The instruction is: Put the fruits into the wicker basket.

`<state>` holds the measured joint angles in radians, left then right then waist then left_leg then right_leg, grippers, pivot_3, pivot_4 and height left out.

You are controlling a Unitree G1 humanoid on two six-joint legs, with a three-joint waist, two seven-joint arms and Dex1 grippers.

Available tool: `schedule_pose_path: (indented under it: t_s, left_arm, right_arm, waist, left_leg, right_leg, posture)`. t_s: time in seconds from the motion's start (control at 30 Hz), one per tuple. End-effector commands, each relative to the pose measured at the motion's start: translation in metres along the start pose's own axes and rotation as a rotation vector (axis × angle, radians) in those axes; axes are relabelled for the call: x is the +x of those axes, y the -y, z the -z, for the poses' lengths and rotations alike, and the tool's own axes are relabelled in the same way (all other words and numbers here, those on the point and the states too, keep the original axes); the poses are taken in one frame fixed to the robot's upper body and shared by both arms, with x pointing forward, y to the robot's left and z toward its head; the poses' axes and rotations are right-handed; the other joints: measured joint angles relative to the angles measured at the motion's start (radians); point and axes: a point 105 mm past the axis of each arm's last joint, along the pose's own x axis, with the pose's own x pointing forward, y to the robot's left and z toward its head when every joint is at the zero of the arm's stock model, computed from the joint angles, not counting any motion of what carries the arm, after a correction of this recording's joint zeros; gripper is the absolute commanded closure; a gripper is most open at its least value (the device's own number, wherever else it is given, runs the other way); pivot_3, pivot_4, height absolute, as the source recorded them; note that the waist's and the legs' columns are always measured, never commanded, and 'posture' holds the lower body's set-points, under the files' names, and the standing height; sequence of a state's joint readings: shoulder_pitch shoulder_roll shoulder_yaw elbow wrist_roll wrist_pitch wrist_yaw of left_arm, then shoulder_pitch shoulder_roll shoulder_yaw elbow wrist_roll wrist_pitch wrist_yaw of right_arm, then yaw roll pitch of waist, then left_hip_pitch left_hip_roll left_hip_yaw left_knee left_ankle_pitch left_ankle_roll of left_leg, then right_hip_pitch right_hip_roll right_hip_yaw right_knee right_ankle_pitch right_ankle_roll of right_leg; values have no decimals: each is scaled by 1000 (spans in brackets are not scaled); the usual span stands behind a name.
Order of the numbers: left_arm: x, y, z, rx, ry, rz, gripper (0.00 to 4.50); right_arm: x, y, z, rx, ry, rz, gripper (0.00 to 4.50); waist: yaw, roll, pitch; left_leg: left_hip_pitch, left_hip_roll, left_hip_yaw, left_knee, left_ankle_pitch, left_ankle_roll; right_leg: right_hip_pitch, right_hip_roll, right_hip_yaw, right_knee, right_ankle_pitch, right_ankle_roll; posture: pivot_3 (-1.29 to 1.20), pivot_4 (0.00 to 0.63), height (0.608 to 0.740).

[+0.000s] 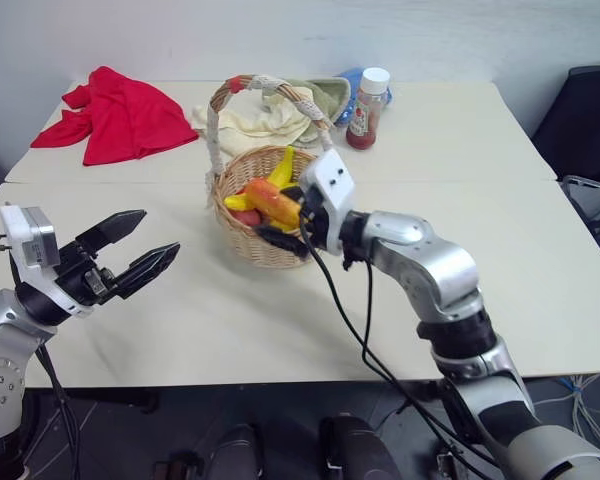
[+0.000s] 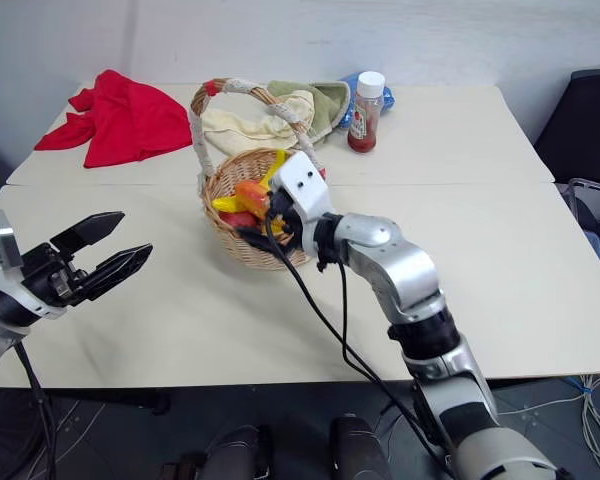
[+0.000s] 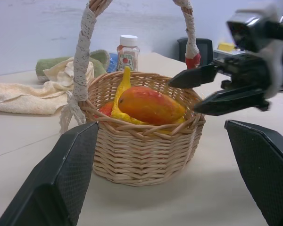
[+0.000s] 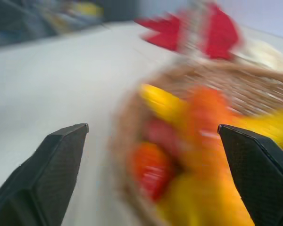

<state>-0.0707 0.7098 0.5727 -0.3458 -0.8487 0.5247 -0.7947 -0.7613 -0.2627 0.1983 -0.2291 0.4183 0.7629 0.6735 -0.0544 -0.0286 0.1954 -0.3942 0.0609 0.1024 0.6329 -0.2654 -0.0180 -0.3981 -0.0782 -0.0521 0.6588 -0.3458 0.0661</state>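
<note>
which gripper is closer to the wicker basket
Right. The right gripper is at the wicker basket rim, over the fruit; the left gripper hangs well off to its side.

Blurred in right wrist view: wicker basket [image 4: 132, 136], fruits [image 4: 198, 136]; banana [image 3: 122, 89] half hidden behind mango [image 3: 151, 104].

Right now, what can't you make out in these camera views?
- Basket bottom: the mango and banana cover a red item, unidentifiable.
- Bottle label: too small to read.
- Right wrist view: motion blur smears the fruits.
- Right pincer: its lower finger lies against the basket's rim; contact unclear.
</note>
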Motion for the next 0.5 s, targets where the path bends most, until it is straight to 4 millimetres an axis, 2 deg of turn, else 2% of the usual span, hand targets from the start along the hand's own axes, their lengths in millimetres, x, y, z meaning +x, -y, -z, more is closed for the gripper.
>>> schedule_pose_path:
  t_s: [0.03,0.1,0.13,0.2,0.3,0.4,0.5]
  left_arm:
    - [-2,4,-10,35,16,25,0]
    - [-3,5,-11,36,16,29,0]
    - [-4,6,-11,35,16,30,0]
    - [-6,9,-11,32,15,35,0]
    - [-9,11,-9,1,13,27,0]
    - [-11,12,-8,-11,9,18,0]
    - [-10,13,-6,-9,0,22,0]
  right_arm:
    - [-38,-6,-11,-26,78,-79,48]
    - [-65,-13,-3,-27,81,-146,48]
    - [-77,-9,1,-19,73,-130,48]
    - [-99,14,8,28,65,-15,48]
    - [-120,47,1,39,106,116,48]
    - [-118,74,0,-59,95,172,48]
    - [-95,87,-8,-108,137,141,48]
  waist:
    - [2,0,0]
    - [14,-1,-1]
    - [16,-1,-1]
    - [19,-1,-1]
    - [8,-1,-1]
    - [-3,-1,-1]
    - [-6,-1,-1]
  left_leg:
    - [0,0,0,0,0,0]
    - [0,-1,-1,0,-1,1]
    - [1,-1,-1,0,-2,3]
    - [2,-1,0,0,-2,4]
    - [5,0,3,0,-2,3]
    - [7,1,3,-1,0,1]
    - [7,2,4,-3,1,-1]
  right_leg:
    - [0,0,0,0,0,0]
    - [1,-1,0,-2,0,0]
    - [3,-1,-1,-3,0,0]
    - [4,-1,0,-5,0,1]
    - [4,0,1,-3,1,1]
    - [4,1,1,-3,1,-1]
    - [3,2,2,-2,1,-1]
  posture:
    - [0,150,740]
    - [0,150,740]
    - [0,150,740]
    - [0,150,740]
    - [0,150,740]
    - [0,150,740]
    - [0,150,740]
